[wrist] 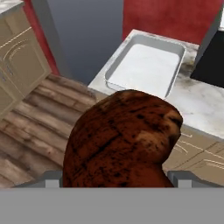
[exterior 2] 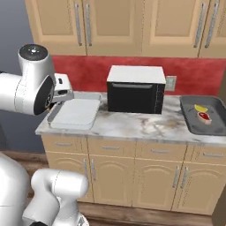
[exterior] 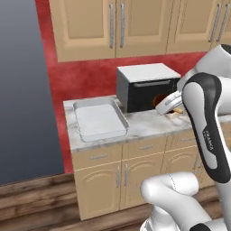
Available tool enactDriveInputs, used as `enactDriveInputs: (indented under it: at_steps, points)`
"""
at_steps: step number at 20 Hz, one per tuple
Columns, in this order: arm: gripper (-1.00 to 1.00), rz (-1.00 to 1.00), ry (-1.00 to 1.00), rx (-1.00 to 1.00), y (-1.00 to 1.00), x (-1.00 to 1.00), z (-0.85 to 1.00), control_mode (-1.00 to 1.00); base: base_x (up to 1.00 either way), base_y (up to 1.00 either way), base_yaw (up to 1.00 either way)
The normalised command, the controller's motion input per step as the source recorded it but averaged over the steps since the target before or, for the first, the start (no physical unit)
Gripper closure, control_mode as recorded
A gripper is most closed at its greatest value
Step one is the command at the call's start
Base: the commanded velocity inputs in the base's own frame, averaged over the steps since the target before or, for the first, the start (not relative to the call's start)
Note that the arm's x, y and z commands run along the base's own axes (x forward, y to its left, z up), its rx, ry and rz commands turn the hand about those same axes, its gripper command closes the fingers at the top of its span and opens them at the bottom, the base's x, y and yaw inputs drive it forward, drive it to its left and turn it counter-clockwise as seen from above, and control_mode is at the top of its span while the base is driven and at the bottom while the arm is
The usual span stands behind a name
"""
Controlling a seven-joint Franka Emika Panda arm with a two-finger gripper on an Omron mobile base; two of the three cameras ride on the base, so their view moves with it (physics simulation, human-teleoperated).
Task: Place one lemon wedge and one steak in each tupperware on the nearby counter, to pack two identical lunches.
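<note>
Marbled counter: pale tray, black microwave, dark tray.

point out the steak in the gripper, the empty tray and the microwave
steak [wrist: 122, 140], hand view, middle of its browned top
empty tray [exterior: 100, 118], left base view, bare floor
microwave [exterior 2: 134, 96], right base view, dark door

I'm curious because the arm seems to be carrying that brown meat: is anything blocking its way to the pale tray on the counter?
Nothing visible does. The brown seared steak sits in the tool, above the wooden floor, and the shallow grey-white rectangular tray ahead lies open-topped with nothing across it.
</note>
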Motion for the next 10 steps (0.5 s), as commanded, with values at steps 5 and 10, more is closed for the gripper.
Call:
enactDriveInputs:
  at_steps: [5, 10]
  points:
    - [1.0, 0.0, 0.0, 0.0, 0.0, 0.0, 0.0, 1.0, 0.19, 0.69, -0.08]
    - [1.0, 0.0, 0.0, 0.0, 0.0, 0.0, 0.0, 1.0, 0.46, 0.26, -0.09]
